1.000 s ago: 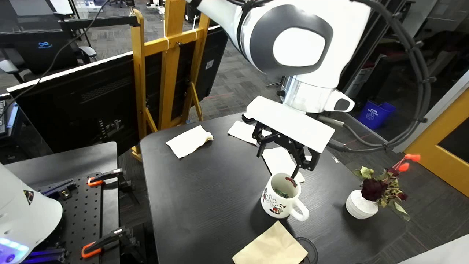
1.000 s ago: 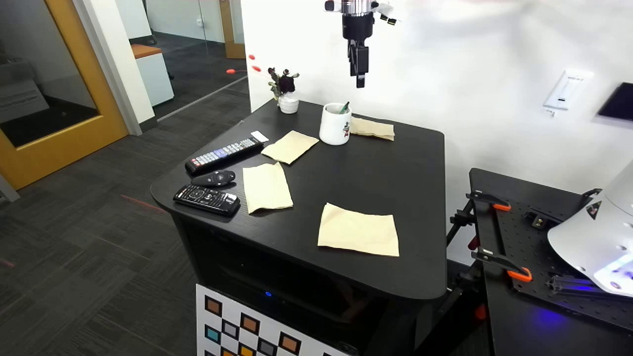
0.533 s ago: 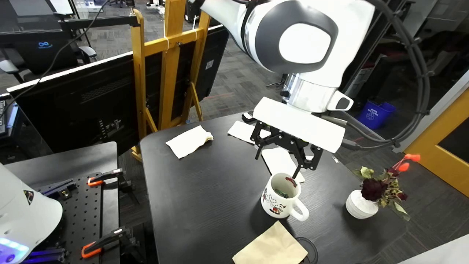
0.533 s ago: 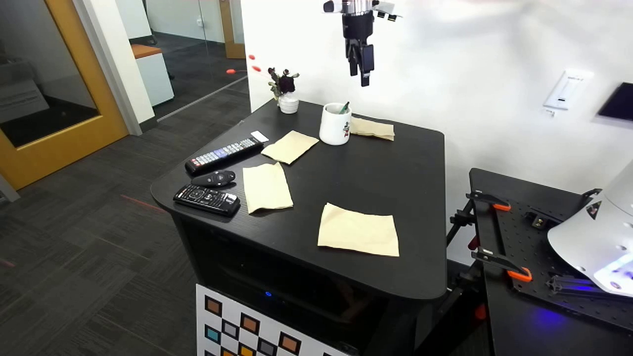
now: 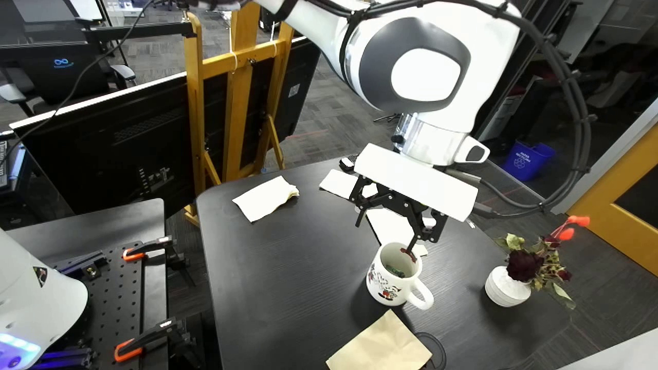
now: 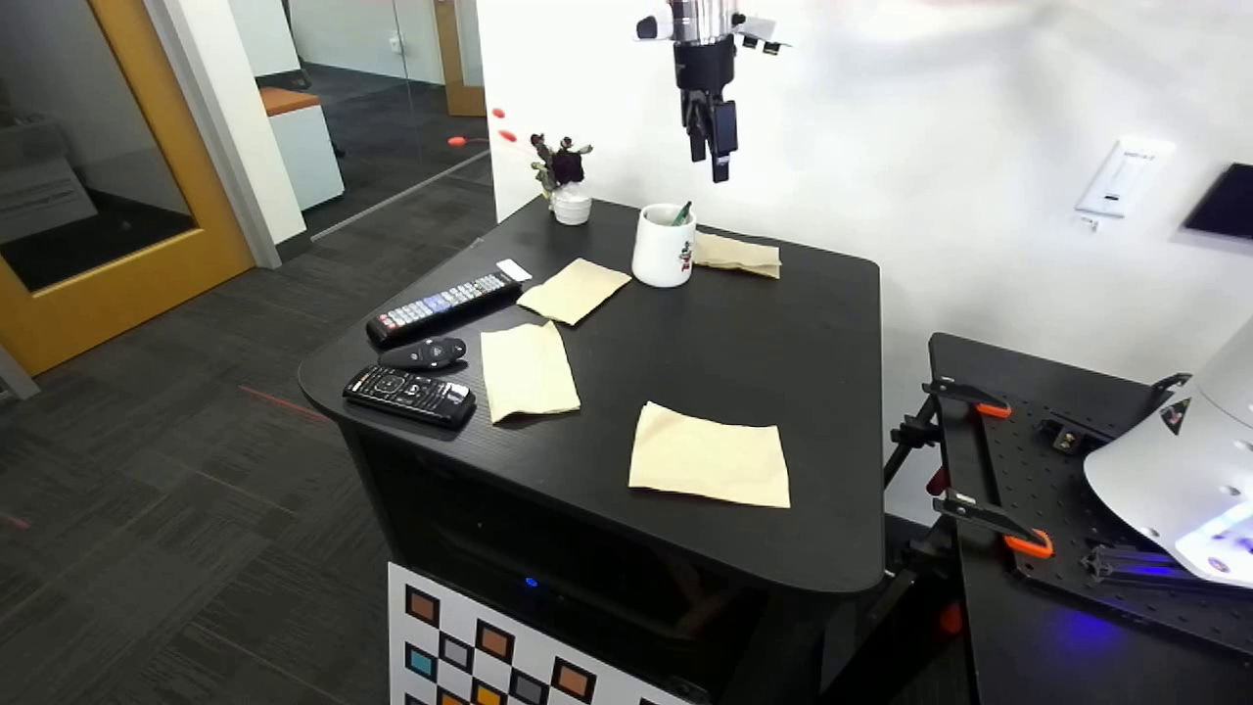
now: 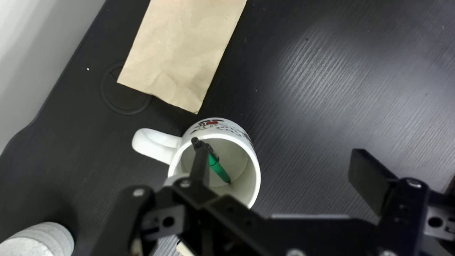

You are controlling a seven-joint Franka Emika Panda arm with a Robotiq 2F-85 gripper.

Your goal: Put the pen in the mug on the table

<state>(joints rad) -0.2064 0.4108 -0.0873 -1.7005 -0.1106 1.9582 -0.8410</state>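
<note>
I judge the placing step is done: the green pen [image 7: 218, 169] leans inside the cartoon-printed mug [image 5: 386, 283] on the black bench [image 5: 288, 272], and my fingers [image 7: 369, 179] are wide apart, holding nothing; next I should rise away without brushing the mug

A blue bin [image 5: 527, 161] reads "PAPER RECYCLING" (recycling sign [image 5: 520, 162] below), a chair [image 5: 36, 79] bears an infinity-shaped logo [image 5: 62, 62]

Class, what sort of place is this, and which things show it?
Probably an office used as a robotics lab. In an exterior view, a blue paper-recycling bin and a black chair with armrests suggest an office; the robot base on a perforated board suggests a lab.
</note>
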